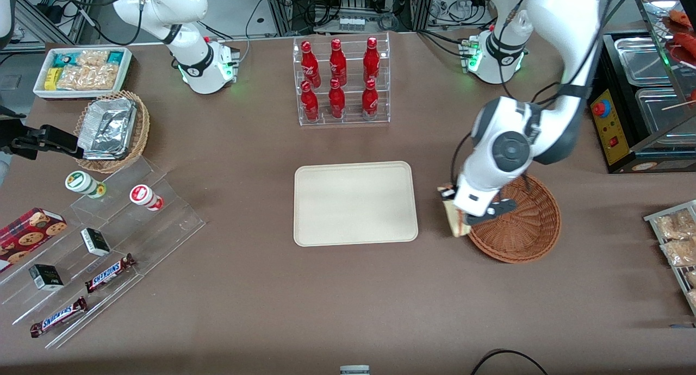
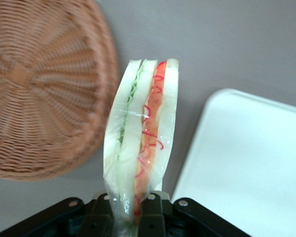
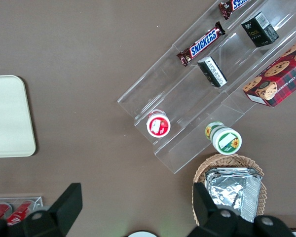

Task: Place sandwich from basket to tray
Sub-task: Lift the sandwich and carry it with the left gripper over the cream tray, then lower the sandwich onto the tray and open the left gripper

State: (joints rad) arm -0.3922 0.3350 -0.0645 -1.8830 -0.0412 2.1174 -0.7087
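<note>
1 sandwich [image 2: 140, 133], film-wrapped, likely soft and light; end effector [image 2: 133, 207] clamps its narrow end, above desk [image 1: 337, 299] between basket [image 1: 524, 228] and tray [image 1: 355, 204].

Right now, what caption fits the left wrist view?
Gripper shut on the sandwich, held between basket and tray.

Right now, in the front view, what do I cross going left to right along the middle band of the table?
Foil trays basket → tray → sandwich, held in the gripper between tray and basket → basket.
</note>
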